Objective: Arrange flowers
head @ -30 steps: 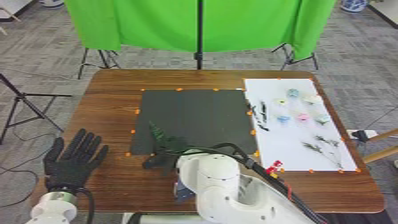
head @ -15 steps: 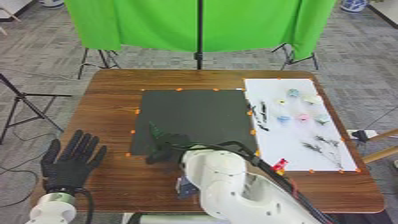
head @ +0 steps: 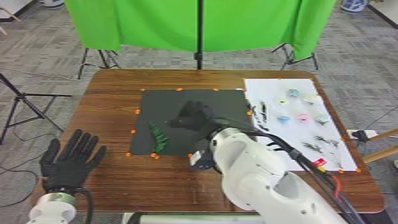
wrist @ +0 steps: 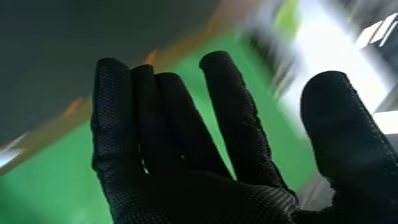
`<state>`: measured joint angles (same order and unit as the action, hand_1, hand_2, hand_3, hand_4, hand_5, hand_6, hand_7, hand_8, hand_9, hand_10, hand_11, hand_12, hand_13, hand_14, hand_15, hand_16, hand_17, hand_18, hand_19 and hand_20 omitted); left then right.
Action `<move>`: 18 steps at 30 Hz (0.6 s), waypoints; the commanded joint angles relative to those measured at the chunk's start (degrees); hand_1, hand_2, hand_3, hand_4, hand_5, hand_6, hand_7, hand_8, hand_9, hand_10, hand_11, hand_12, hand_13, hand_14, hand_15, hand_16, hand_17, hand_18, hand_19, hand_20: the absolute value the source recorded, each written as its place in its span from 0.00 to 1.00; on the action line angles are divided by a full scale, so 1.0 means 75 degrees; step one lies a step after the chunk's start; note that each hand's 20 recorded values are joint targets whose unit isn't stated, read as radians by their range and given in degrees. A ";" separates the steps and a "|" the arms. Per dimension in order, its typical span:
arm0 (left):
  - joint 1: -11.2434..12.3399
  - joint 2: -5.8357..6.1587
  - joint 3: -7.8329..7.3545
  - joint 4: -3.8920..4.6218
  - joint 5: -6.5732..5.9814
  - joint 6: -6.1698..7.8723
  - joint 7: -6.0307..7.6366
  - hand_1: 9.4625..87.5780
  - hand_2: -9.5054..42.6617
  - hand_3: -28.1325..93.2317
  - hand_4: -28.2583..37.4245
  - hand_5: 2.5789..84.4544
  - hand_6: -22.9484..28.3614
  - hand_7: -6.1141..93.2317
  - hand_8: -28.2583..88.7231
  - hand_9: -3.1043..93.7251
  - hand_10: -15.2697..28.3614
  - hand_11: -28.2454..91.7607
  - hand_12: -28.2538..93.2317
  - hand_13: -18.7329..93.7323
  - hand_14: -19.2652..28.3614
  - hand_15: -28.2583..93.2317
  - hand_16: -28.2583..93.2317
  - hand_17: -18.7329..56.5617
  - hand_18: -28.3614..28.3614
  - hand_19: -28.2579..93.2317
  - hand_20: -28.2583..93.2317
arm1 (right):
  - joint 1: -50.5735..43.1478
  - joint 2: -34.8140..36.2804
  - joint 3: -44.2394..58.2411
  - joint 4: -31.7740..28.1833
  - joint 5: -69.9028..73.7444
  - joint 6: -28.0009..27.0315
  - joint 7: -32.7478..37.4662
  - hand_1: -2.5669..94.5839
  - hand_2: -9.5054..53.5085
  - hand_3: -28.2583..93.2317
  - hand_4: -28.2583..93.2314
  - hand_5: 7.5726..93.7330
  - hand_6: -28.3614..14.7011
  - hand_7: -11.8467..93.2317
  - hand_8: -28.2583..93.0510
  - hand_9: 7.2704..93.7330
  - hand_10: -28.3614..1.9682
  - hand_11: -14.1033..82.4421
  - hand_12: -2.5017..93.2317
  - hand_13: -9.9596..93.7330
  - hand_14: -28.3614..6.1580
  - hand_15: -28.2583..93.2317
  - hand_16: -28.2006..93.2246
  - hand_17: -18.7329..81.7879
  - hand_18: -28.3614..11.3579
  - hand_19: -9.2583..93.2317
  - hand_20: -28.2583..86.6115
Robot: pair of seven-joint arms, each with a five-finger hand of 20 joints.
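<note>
In the head view, my right hand [head: 195, 120] is over the middle of the dark board [head: 182, 102], to the right of and beyond a green leaf sprig [head: 158, 138] lying on the board's lower left. The right wrist view has my right hand [wrist: 191, 192] with straight fingers and nothing held. My left hand [head: 69, 167] rests open at the table's left. On the white sheet [head: 293, 155] at the right lie a blue flower [head: 293, 93], a pink flower [head: 303, 118], another blue flower [head: 284, 119], pale flowers and thin green sprigs [head: 313, 147], with dark stems along its left side.
The brown wooden table [head: 111, 107] surrounds the board and sheet. Orange tape bits mark their edges. A green cloth [head: 142, 25] hangs behind the table, and my right arm [head: 258, 175] crosses its front right part.
My right hand has moved away from the leaf sprig, forward and to the right over the board. The sprig lies uncovered on the board. My left hand has stayed in nearly the same place.
</note>
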<state>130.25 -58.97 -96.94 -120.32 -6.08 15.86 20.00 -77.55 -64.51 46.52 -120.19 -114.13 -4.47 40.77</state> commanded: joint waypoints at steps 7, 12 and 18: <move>0.0465 -0.0061 -0.0161 -0.0085 0.0003 -0.0133 0.0168 0.18 0.40 0.86 0.00 0.48 0.59 0.22 0.16 0.41 0.69 0.44 0.34 0.41 0.71 0.56 0.19 0.17 0.76 0.53 0.37 | -0.1676 0.1346 0.3336 0.0354 -0.1089 0.0598 0.1757 0.43 0.00 0.85 0.05 0.50 0.38 0.21 0.16 0.43 0.02 0.26 0.16 0.37 0.09 0.59 0.27 0.35 0.00 0.85 0.33; 0.0490 -0.0126 -0.0164 -0.0114 -0.0012 -0.0091 0.0180 0.18 0.40 0.86 0.00 0.48 0.59 0.22 0.16 0.41 0.69 0.44 0.34 0.41 0.71 0.56 0.19 0.17 0.75 0.53 0.37 | -0.1977 0.1304 0.3862 0.0573 -0.1495 0.0018 0.2285 0.45 0.00 0.85 0.02 0.49 0.37 0.21 0.16 0.42 0.04 0.26 0.17 0.37 0.10 0.59 0.27 0.36 0.00 0.86 0.35; 0.0568 -0.0166 -0.0193 -0.0121 -0.0012 -0.0093 0.0219 0.19 0.40 0.86 0.00 0.48 0.59 0.22 0.16 0.41 0.69 0.44 0.34 0.41 0.71 0.56 0.19 0.17 0.75 0.53 0.37 | -0.2519 0.1315 0.4523 0.0493 -0.1210 -0.0297 0.2437 0.50 0.00 0.86 0.00 0.49 0.37 0.20 0.17 0.42 0.04 0.27 0.17 0.36 0.10 0.60 0.28 0.36 0.00 0.85 0.36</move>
<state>132.88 -59.33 -98.32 -121.21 -6.08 15.33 21.28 -92.08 -55.02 75.98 -116.11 -124.60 -5.36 57.18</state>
